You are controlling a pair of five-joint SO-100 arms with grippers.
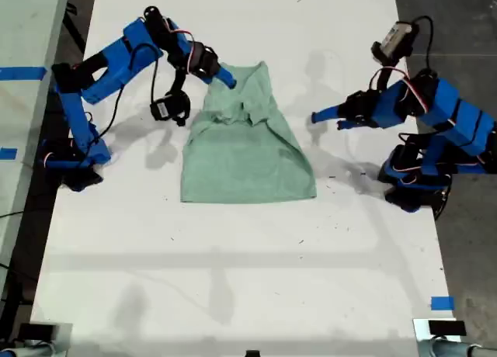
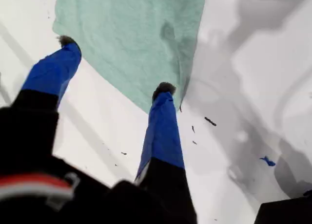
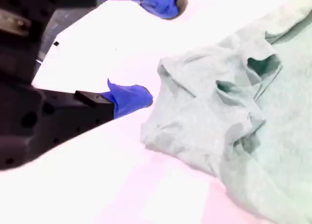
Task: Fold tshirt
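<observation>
The tshirt (image 1: 248, 155) lies on the white table (image 1: 233, 279), a little toward 12 o'clock from the middle of the exterior view. Its long axis runs from 12 to 6 o'clock there. The 6 o'clock half is spread flat with a straight hem, while the 12 o'clock end is bunched and creased around the collar, so I judge the fold barely begun.

My second gripper (image 1: 225, 77) is at that rumpled end, on the garment's 10 o'clock corner in the exterior view. Its wrist view shows the jaws spread wide with nothing between them, and one blue fingertip (image 3: 134, 98) just beside the bunched cloth (image 3: 209, 102) but not clamped on it.

My first gripper (image 1: 324, 118) hovers over bare table at about 3 o'clock of the shirt in the exterior view, pointing toward 9 o'clock. It is near the side edge but apart from it. Its jaws are open too and hold nothing, and in its own view the mint fabric (image 2: 131, 34) fills the space beyond the fingertips (image 2: 165, 89).

The second gripper is the nearer one. For it the cloth lies toward 4 o'clock in the exterior view – a short reach would take the bunched shoulder. The first gripper would have to travel toward 9 o'clock to meet the edge – and it faces across the long axis, which suits a sideways fold
</observation>
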